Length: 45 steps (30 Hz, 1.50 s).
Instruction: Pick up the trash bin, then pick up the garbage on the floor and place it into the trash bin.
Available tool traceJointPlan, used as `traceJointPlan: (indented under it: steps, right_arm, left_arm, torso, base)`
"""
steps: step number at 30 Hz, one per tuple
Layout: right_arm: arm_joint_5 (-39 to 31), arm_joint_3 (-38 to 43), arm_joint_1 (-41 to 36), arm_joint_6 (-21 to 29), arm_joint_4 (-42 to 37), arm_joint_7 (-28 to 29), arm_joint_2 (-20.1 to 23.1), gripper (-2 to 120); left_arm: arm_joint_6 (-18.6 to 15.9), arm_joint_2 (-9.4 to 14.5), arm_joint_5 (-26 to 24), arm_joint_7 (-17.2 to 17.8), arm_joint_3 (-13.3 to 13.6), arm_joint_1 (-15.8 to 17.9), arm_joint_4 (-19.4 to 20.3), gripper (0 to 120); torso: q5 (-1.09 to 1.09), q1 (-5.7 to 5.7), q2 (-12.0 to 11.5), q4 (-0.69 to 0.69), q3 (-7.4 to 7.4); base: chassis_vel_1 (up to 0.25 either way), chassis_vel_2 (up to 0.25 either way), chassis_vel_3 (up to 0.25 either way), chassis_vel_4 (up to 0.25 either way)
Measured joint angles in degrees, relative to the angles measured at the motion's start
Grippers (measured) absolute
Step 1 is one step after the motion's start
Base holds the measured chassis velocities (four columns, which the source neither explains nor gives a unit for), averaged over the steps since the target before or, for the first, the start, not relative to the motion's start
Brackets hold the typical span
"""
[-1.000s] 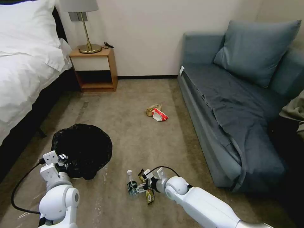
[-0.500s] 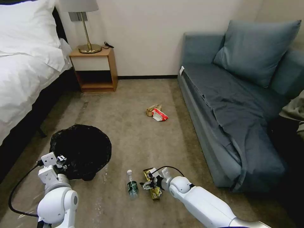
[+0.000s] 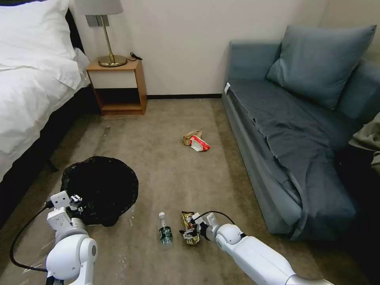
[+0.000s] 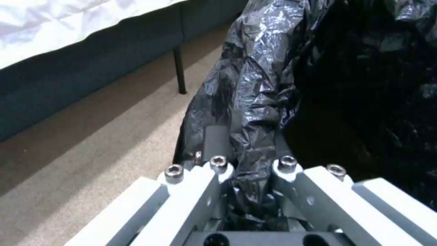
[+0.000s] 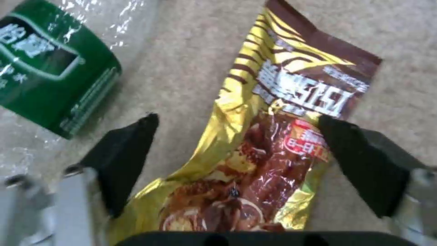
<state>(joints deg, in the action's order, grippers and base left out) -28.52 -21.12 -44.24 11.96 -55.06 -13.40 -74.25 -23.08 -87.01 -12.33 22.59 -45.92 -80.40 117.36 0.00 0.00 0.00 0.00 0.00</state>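
Reaching low, right end effector (image 5: 237, 136) spread astride snack wrapper (image 5: 268, 136)

black trash bin (image 3: 99, 190), gold-brown snack wrapper (image 5: 268, 136)

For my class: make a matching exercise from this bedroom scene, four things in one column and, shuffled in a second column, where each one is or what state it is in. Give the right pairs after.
Things
1. trash bin
2. snack wrapper
3. plastic bottle
4. red-and-white packet

Places or states
A. lying on the carpet farther off, near the sofa
B. between the open fingers of the right gripper
C. its black bag clamped by the left gripper
D. lying on the carpet beside the wrapper, untouched

Pairs: 1-C, 2-B, 3-D, 4-A
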Motion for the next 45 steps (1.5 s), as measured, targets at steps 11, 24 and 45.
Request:
traceJointPlan:
  steps: [11,24,45]
  right_arm:
    - [0.45,0.96,-0.81,-1.03,0.09,-0.19,-0.09,40]
    - [0.70,1.56,-1.11,-1.47,-0.56,-0.22,0.08,0]
    - [-4.68,3.91,5.30,-3.43,-19.43,9.60,0.10,0]
  left_arm:
    - [0.24,-0.01,-0.16,0.07,0.16,0.57,-0.93,3]
    - [0.29,-0.10,-0.27,0.10,0.44,1.22,-1.40,3]
    - [1.47,-0.70,-1.48,0.25,0.88,1.83,-3.30,3]
  torso:
    - [0.00,0.00,0.00,0.00,0.00]
    - [0.00,0.00,0.00,0.00,0.00]
    - [-0.01,0.00,0.00,0.00,0.00]
  base:
    - [0.000,0.000,0.000,0.000]
    - [0.000,0.000,0.000,0.000]
    - [0.000,0.000,0.000,0.000]
